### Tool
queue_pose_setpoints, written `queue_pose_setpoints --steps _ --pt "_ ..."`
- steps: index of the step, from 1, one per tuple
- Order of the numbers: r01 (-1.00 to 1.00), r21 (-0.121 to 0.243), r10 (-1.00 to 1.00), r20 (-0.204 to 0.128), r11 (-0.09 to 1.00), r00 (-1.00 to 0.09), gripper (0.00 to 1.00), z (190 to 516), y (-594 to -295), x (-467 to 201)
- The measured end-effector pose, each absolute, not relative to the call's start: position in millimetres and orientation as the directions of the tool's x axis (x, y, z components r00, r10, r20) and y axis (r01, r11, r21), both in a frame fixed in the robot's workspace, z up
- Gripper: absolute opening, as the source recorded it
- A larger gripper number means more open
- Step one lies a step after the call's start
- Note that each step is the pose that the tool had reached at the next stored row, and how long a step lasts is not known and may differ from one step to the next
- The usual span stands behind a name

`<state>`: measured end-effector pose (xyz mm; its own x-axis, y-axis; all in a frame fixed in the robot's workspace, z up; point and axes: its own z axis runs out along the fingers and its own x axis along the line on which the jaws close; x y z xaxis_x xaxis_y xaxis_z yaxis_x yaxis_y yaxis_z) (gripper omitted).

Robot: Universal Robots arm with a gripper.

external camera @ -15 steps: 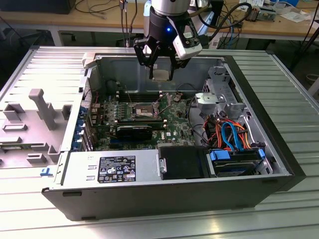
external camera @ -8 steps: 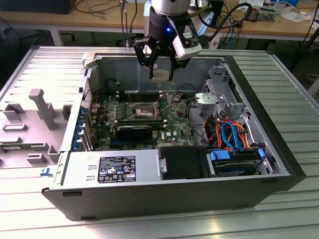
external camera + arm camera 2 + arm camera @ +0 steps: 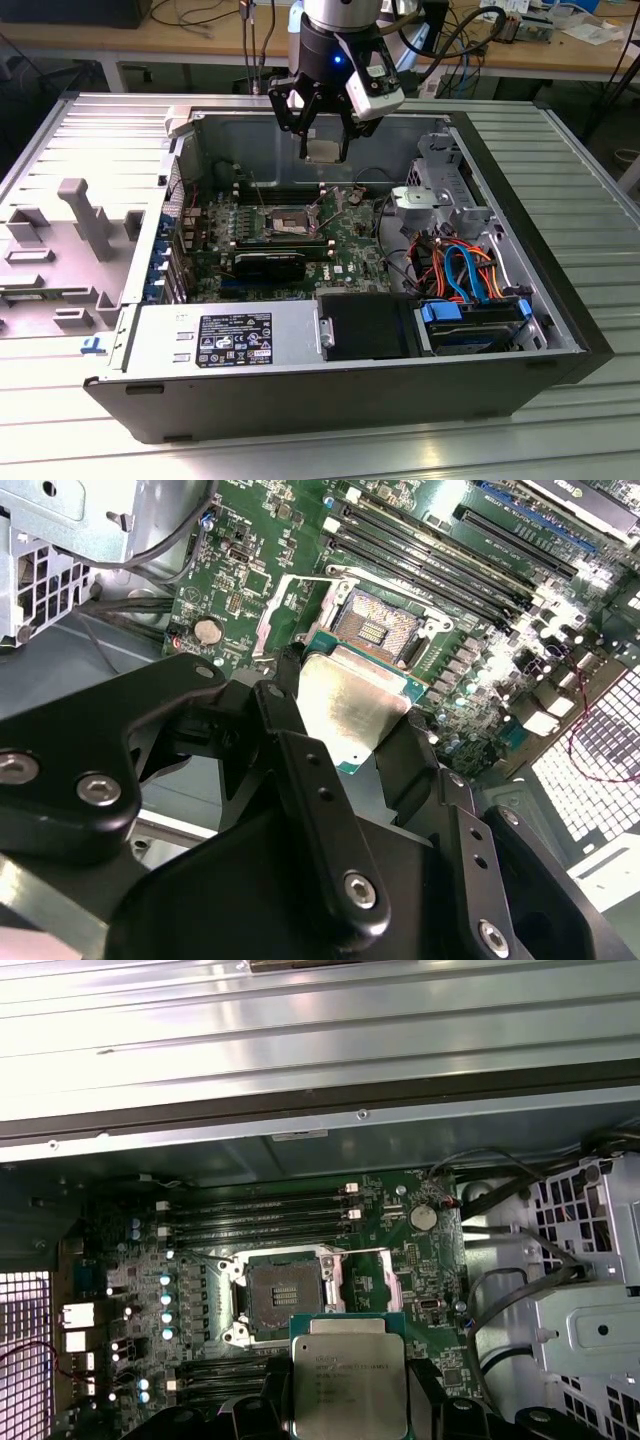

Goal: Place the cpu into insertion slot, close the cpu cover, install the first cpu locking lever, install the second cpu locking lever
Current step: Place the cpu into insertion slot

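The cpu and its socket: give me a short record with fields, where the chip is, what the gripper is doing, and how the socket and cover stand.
cpu: clamped by its edges, hanging above the green circuit board, metal face showing in both wrist views
gripper: shut on the cpu, over the open computer case
insertion slot: empty, dark centre exposed
cpu cover: swung open beside the slot
stage: cpu not yet seated
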<state>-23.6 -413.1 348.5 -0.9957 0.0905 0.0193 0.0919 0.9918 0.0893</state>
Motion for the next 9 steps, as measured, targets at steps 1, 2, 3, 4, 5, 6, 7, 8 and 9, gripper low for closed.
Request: queue_pose_setpoints --steps 1,2,3,4,5,6,7,8,9 --pt "0.093 0.089 0.091 0.019 0.992 -0.996 0.55 348.5 -413.1 -23.6" --pt "0.093 0.089 0.092 0.019 0.992 -0.996 0.55 348.5 -413.1 -23.6" --pt "0.094 0.089 0.093 0.019 0.992 -0.996 0.55 348.5 -413.1 -23.6" --pt "0.095 0.089 0.093 0.019 0.991 -0.995 0.55 348.4 -413.1 -23.6" --pt "0.096 0.089 0.094 0.019 0.991 -0.995 0.55 348.5 -413.1 -23.6" --pt "0.097 0.089 0.095 0.019 0.991 -0.995 0.55 348.5 -413.1 -23.6" --pt "0.098 0.089 0.097 0.019 0.991 -0.995 0.55 348.5 -413.1 -23.6" --pt "0.1 0.089 0.099 0.019 0.991 -0.995 0.55 348.4 -413.1 -23.6" --pt "0.101 0.089 0.1 0.019 0.991 -0.995 0.55 348.5 -413.1 -23.6"
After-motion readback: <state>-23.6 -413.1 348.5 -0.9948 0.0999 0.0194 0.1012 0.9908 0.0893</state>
